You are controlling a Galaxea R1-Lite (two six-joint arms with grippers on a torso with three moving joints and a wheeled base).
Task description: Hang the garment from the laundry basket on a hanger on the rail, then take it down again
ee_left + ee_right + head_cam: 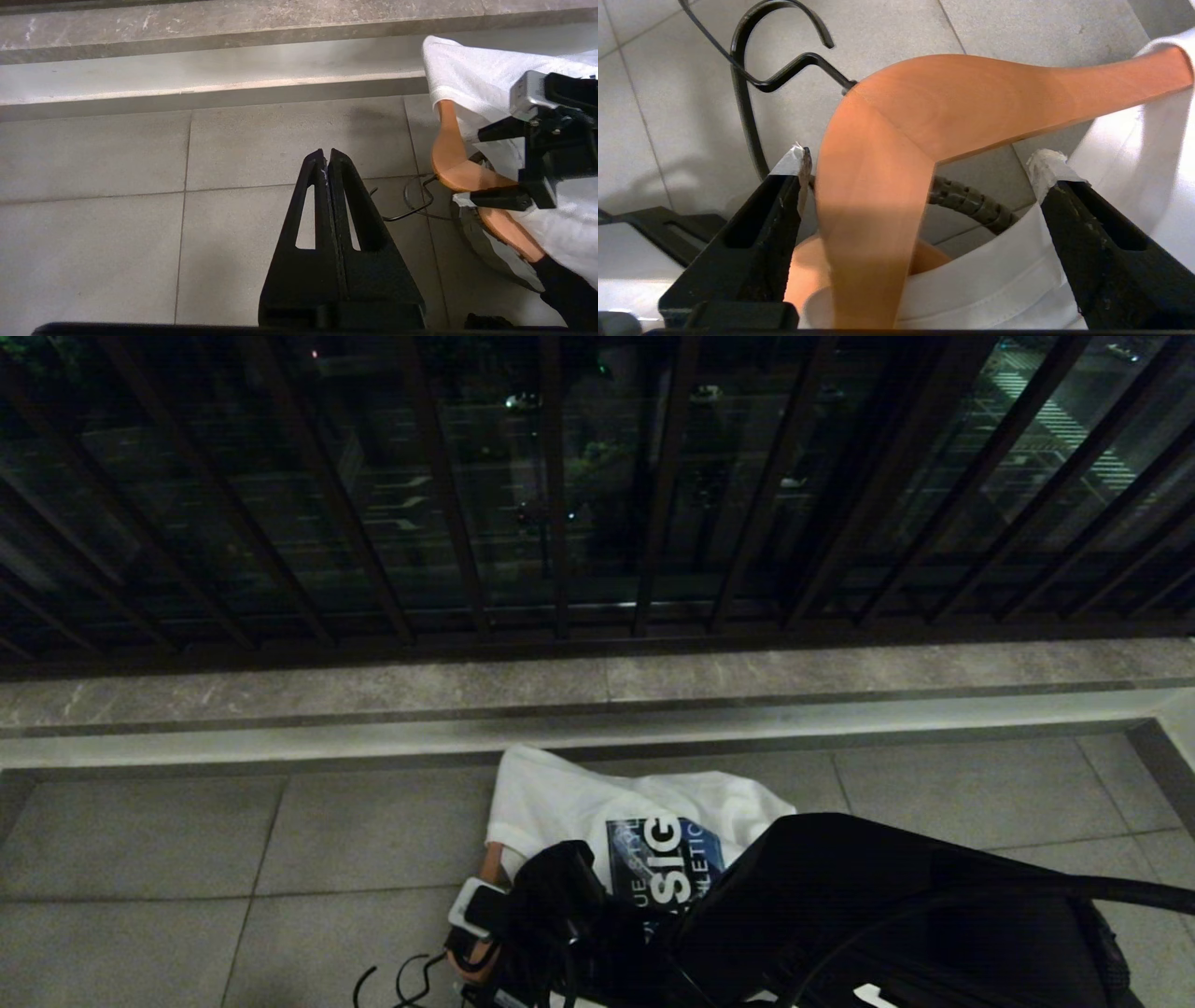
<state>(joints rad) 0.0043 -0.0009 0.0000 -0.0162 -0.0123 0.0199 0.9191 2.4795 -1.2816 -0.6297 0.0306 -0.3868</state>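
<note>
Right end effector stands spread astride the wooden hanger, which lies threaded in the white garment on the laundry basket; closing off-centre risks the smooth hanger twisting out of the collar.

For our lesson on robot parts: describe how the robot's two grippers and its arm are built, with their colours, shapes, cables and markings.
The left gripper has two black, tapering triangular fingers with slot cut-outs. The right gripper has the same black fingers, each tipped with white tape. The right arm is black, with dark cables running along it.
</note>
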